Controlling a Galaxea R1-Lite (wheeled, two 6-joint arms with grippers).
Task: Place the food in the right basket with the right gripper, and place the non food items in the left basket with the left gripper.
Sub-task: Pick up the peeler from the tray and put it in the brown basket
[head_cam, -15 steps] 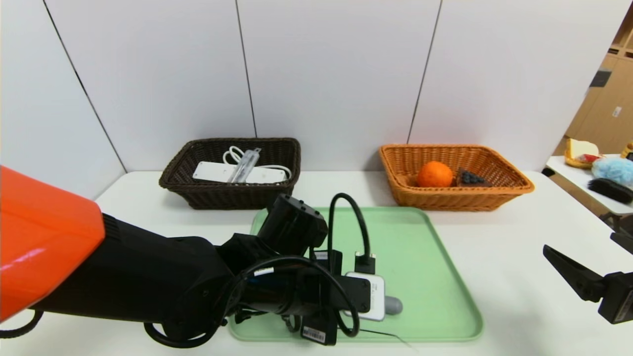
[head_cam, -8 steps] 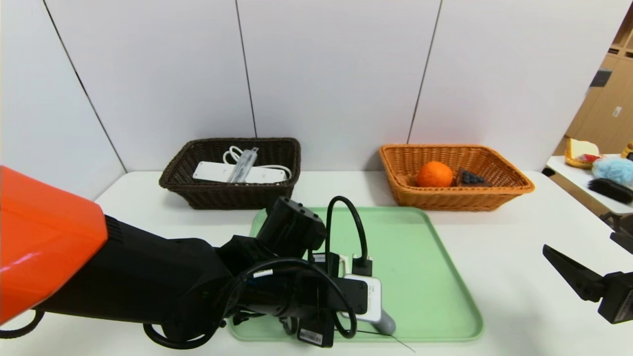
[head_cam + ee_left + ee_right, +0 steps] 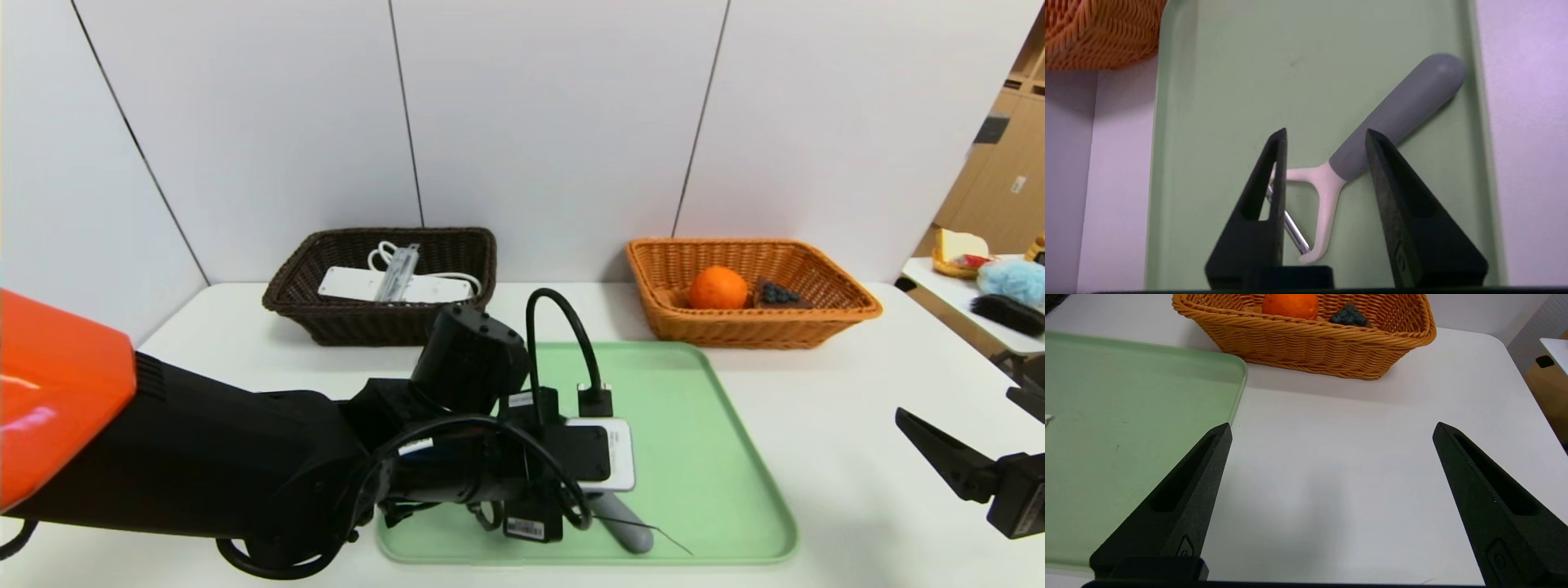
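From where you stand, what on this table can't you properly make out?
- Peeler: in the head view the left arm covers all but its grey handle; in the left wrist view a gripper finger hides part of the blade.
- Cake slice: the orange basket's wall hides its lower part in both the head and right wrist views.
- Dark basket: a slim item lies on the power strip, too small to identify.

readable text: none | left arm's small white sticker [image 3: 523, 529]: barcode-like print, too small to read | fingers [image 3: 1401, 259] and [image 3: 1185, 552]: small embossed mark on each, not legible | baskets, tray, desk: unmarked
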